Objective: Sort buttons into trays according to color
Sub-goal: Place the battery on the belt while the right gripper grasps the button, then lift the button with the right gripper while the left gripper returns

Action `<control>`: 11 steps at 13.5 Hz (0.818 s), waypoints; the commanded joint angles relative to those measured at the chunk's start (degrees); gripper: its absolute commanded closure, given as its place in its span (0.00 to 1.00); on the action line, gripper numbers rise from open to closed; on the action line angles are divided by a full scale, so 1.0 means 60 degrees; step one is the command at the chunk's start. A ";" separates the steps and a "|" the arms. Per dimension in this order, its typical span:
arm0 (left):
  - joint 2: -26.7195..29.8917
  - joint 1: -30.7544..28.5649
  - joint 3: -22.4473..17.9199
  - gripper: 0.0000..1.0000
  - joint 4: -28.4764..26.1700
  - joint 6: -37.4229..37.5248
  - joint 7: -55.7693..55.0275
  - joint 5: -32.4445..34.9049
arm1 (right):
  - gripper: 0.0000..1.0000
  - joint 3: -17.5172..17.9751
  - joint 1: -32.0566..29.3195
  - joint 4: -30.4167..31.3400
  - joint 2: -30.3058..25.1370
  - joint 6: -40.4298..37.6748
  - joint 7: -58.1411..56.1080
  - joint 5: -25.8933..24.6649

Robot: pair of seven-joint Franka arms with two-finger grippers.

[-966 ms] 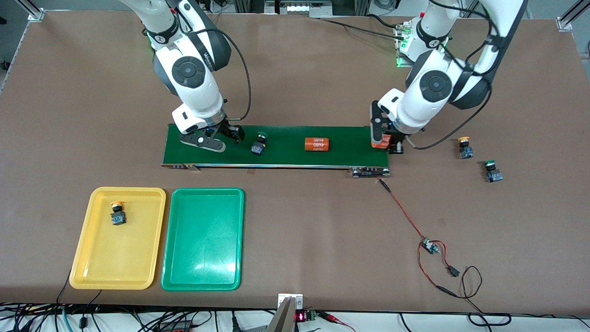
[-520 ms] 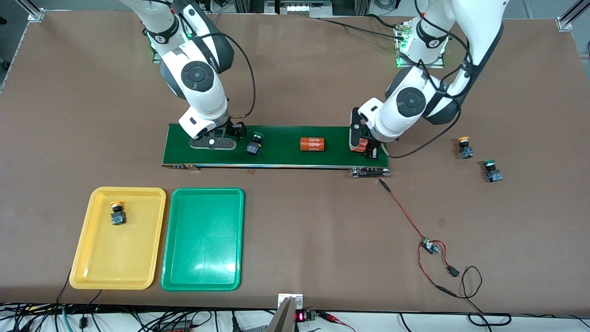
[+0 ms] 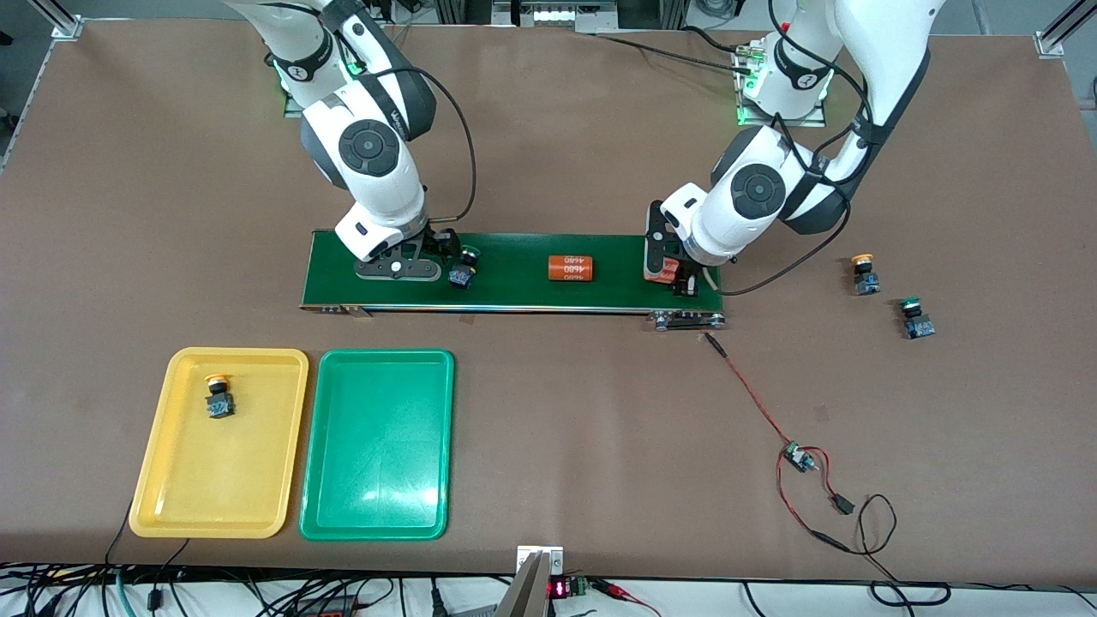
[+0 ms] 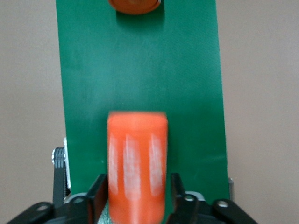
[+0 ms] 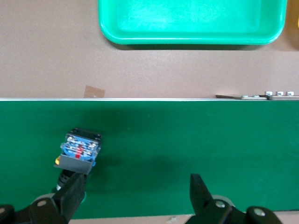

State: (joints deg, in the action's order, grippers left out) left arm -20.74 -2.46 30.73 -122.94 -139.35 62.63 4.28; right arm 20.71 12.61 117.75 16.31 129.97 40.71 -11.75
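A green-capped button (image 3: pixel 463 272) (image 5: pixel 78 151) lies on the dark-green belt (image 3: pixel 514 291). It is just beside one finger of my right gripper (image 3: pixel 411 267) (image 5: pixel 135 196), which stands open low over the belt. My left gripper (image 3: pixel 671 276) (image 4: pixel 138 186) is low over the belt's other end. Its fingers stand open, slightly apart from an orange cylinder (image 4: pixel 137 158). One yellow-capped button (image 3: pixel 218 398) sits in the yellow tray (image 3: pixel 171 497). The green tray (image 3: pixel 377 506) (image 5: pixel 191 28) holds nothing. On the table past the left arm's end of the belt lie a yellow-capped button (image 3: pixel 864 274) and a green-capped button (image 3: pixel 915 317).
A second orange cylinder (image 3: pixel 572 268) (image 4: pixel 135 3) lies mid-belt. A red-and-black cable with a small circuit board (image 3: pixel 801 458) trails over the table from the belt's end near the left arm. Both trays stand side by side nearer to the front camera than the belt.
The green-capped button and the mid-belt cylinder drifted toward the right arm's end. My left gripper moved onto the belt with its cylinder and its fingers widened. My right gripper turned slightly.
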 commanded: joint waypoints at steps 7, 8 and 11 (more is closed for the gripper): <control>0.1714 -0.1301 -0.0622 0.00 0.0143 0.0828 0.0035 0.0165 | 0.00 0.0109 -0.0139 -0.0304 0.0885 0.0853 0.0291 -0.0122; 0.1540 -0.1667 -0.0914 0.00 0.0143 0.0683 -0.0023 0.0136 | 0.00 0.0109 -0.0139 -0.0304 0.0914 0.0926 0.0291 -0.0137; 0.1143 -0.2240 -0.2027 0.00 0.0086 0.0271 0.0022 0.0020 | 0.00 0.0109 -0.0168 -0.0304 0.1090 0.1218 0.0276 -0.0181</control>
State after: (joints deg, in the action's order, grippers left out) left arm -12.39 -14.31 21.01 -121.80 -136.32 63.29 4.44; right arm 20.70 12.27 116.83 21.67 136.09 41.46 -11.75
